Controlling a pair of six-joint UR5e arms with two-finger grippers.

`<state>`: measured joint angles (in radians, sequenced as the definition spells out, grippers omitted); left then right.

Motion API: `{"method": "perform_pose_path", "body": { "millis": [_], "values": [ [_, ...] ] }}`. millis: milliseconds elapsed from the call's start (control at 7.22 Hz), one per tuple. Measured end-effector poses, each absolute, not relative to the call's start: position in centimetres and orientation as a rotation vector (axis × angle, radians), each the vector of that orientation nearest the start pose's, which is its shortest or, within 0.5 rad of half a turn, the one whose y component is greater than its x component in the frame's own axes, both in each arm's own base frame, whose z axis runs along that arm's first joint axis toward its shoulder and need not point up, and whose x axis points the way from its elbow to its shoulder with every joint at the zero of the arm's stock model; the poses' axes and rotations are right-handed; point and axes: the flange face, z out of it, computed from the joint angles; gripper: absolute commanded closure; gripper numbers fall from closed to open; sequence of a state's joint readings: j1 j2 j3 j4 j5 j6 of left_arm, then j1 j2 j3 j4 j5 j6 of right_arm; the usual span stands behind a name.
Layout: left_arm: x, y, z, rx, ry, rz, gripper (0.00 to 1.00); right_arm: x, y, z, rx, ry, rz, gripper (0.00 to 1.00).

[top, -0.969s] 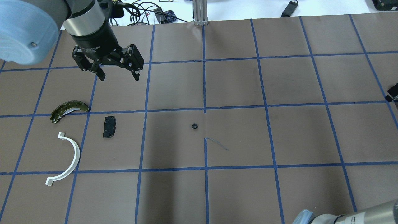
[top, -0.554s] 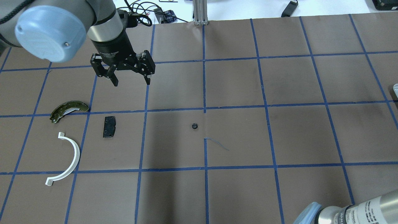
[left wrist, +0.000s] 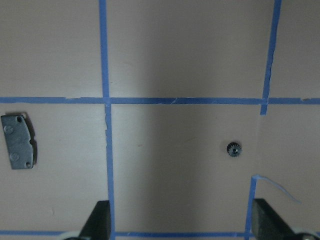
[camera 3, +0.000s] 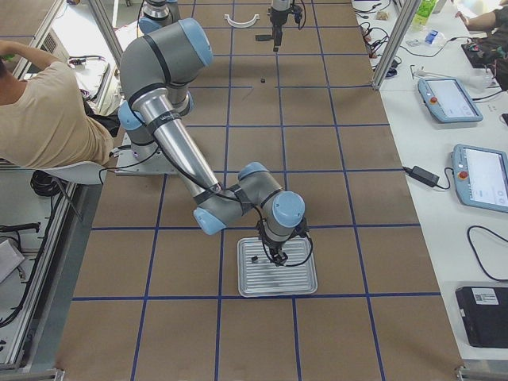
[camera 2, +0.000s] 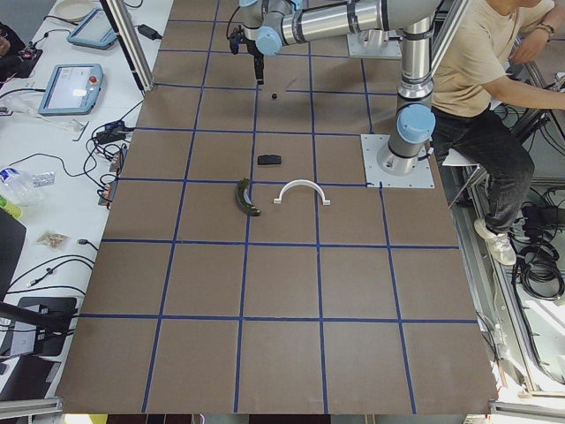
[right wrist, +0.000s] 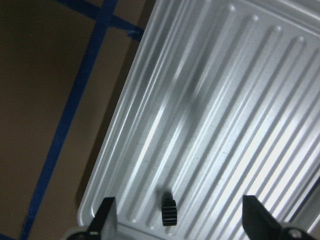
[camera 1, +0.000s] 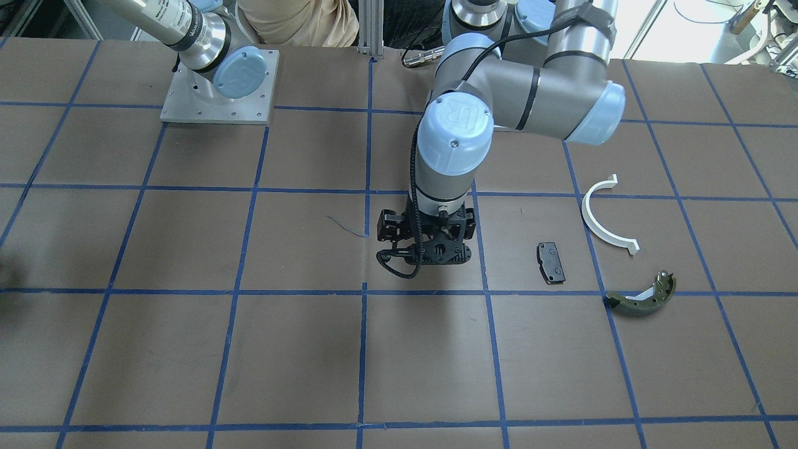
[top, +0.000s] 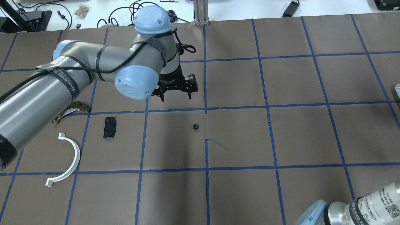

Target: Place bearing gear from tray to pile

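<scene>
One small black bearing gear [right wrist: 170,213] lies in a groove of the ribbed metal tray [right wrist: 225,100], near its edge. My right gripper [right wrist: 182,226] hangs open just above it, over the tray [camera 3: 295,279]. A second small black gear [top: 195,126] lies on the brown table; it also shows in the left wrist view [left wrist: 233,148]. My left gripper [top: 176,97] is open and empty, just beyond that gear. The pile lies at the left: a black brake pad [top: 109,127], a white half-ring [top: 76,156] and an olive brake shoe [top: 79,107], partly hidden by my left arm.
The table is brown paper with a blue tape grid. A loose strand of tape [top: 218,144] lies near the second gear. The left arm's mounting plate [camera 2: 397,161] and a seated person [camera 2: 481,62] are at the table's side. Cables and tablets lie beyond the far edge.
My left arm has swung right, toward the table's middle, and its open gripper now hangs close to the second gear. My right arm's elbow has come further into the lower right corner.
</scene>
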<state>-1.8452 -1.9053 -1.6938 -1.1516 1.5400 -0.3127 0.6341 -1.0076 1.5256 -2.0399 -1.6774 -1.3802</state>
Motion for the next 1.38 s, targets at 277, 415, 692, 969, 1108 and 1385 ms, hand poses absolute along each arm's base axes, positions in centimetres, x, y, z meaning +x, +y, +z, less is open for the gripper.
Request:
{"method": "perform_pose_path", "body": {
  "millis": [277, 415, 692, 969, 1108, 1385],
  "values": [
    [-30.7, -50.7, 22.9, -0.036, 3.161, 0.064, 0.00, -46.8, -48.5, 20.9, -0.671, 3.046, 0.200, 0.22],
    [-31.5, -49.9, 21.2, -0.012, 3.154, 0.085, 0.00, -46.9, -48.3, 20.3, -0.667, 3.040, 0.219, 0.22],
    [-32.3, -49.0, 19.0, -0.004, 3.141, 0.131, 0.00, -47.0, -48.0, 19.2, -0.663, 3.030, 0.267, 0.31],
    [-32.5, -48.7, 18.2, -0.006, 3.136, 0.148, 0.03, -47.0, -47.9, 18.8, -0.661, 3.025, 0.279, 0.52],
    [-32.5, -48.7, 18.1, -0.007, 3.139, 0.140, 0.03, -47.0, -47.9, 18.5, -0.657, 3.021, 0.283, 0.55],
    [-32.7, -49.0, 17.6, -0.009, 3.145, 0.119, 0.03, -47.1, -47.8, 18.1, -0.652, 3.016, 0.287, 0.85]
  ]
}}
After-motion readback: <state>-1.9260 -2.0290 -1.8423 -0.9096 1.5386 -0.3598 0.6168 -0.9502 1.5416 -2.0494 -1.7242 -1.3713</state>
